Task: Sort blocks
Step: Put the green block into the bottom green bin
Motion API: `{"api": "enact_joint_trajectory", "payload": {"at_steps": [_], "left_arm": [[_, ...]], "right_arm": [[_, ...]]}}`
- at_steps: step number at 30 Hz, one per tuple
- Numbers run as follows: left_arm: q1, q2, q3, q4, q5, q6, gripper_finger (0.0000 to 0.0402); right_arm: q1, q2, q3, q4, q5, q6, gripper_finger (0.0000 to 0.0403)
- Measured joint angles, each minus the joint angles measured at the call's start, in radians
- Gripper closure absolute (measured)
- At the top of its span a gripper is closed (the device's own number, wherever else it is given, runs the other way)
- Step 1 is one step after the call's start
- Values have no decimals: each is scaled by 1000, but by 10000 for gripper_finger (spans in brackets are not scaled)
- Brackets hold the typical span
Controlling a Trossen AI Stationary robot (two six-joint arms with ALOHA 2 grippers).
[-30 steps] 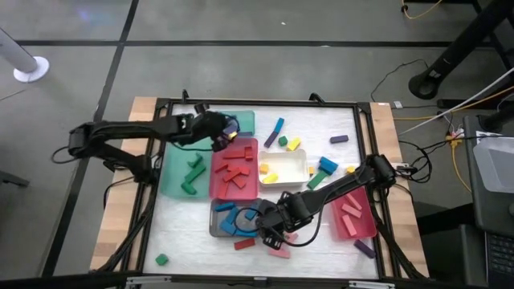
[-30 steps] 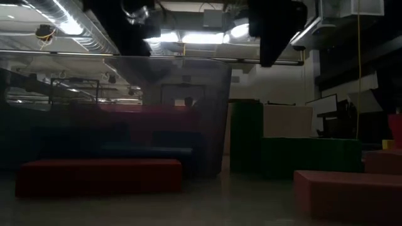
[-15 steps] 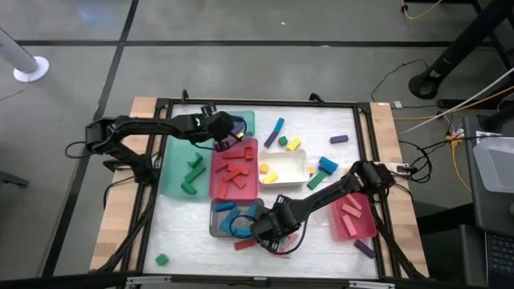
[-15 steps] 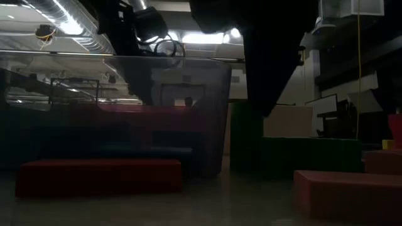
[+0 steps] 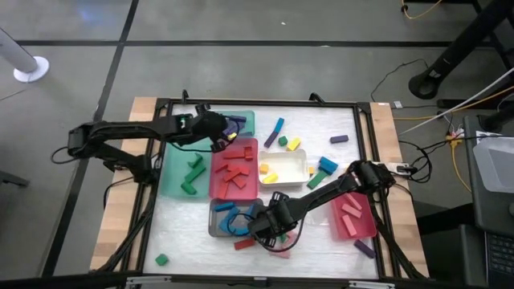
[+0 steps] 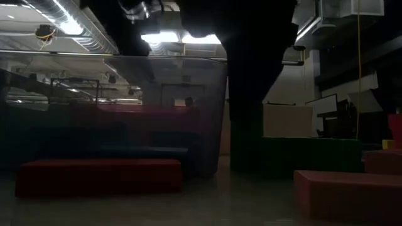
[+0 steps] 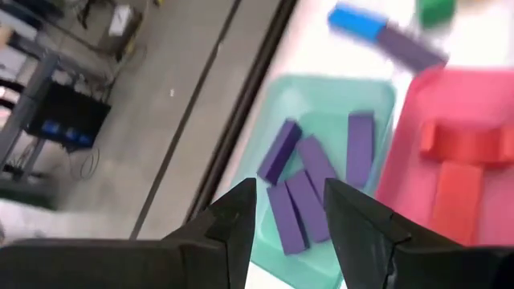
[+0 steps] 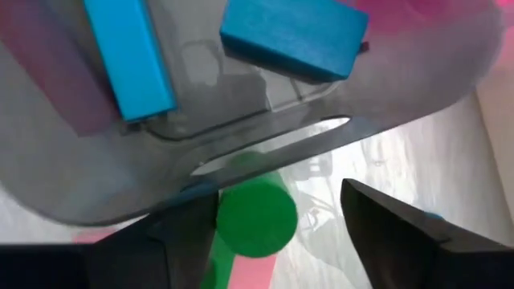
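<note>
At six o'clock on the worktop, the right gripper, jaws spread wide, straddles a green block beside the grey tray; left gripper, jaws parted and empty, hovers over purple blocks.

Green tray, red tray, white tray, grey tray, pink tray, white table
</note>
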State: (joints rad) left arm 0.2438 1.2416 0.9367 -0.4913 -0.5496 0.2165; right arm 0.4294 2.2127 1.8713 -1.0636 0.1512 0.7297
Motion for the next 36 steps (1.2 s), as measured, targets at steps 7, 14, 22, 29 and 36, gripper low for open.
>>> {"api": "enact_joint_trajectory", "payload": {"at_steps": [7, 14, 22, 29, 36], "left_arm": [[-76, -182, 0, -1, 1, -41, 265], [-160, -380, 0, -1, 1, -105, 265], [-242, -556, 0, -61, 39, -239, 265], [-281, -617, 0, -180, 46, -346, 265], [-311, -621, 0, -248, 83, -425, 265]], "right_arm": [[-20, 12, 0, 0, -50, -7, 214], [-46, 15, 1, -7, -149, -4, 275], [-122, -9, -1, -20, -423, -5, 265], [-196, -28, 49, -102, -532, -96, 263], [-261, -29, 248, -239, -522, -188, 262]]}}
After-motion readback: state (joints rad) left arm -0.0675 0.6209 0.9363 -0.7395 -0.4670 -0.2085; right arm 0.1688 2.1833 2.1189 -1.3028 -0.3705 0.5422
